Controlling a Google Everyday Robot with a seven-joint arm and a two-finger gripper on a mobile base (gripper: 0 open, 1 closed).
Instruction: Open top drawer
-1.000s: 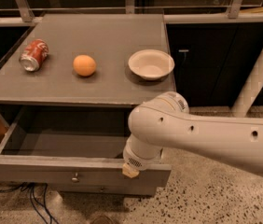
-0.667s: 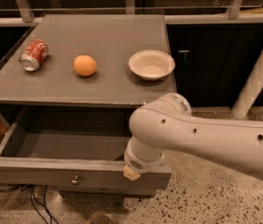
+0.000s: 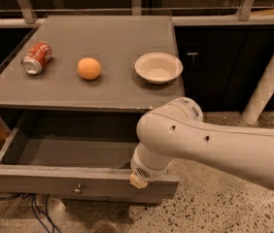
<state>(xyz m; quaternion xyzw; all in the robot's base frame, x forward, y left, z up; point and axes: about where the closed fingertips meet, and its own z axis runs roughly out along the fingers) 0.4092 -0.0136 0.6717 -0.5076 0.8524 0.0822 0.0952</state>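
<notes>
top drawer (image 3: 35, 184) open; gripper (image 3: 138, 180) at its front edge, rt.

Matte grey counter (image 3: 112, 38) and grey top drawer (image 3: 54, 188); red-and-white can (image 3: 36, 58), orange fruit (image 3: 89, 68), white bowl (image 3: 158, 67); cream hand (image 3: 138, 180) at the drawer's front rim.

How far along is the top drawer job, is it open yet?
Done: the top drawer stands well out from under the tabletop, with its grey inside in view. In hand: the gripper sits at the right part of the drawer's front edge, mostly hidden beneath the arm. Left: probably only lifting the arm clear, unless the drawer should come out further.
</notes>
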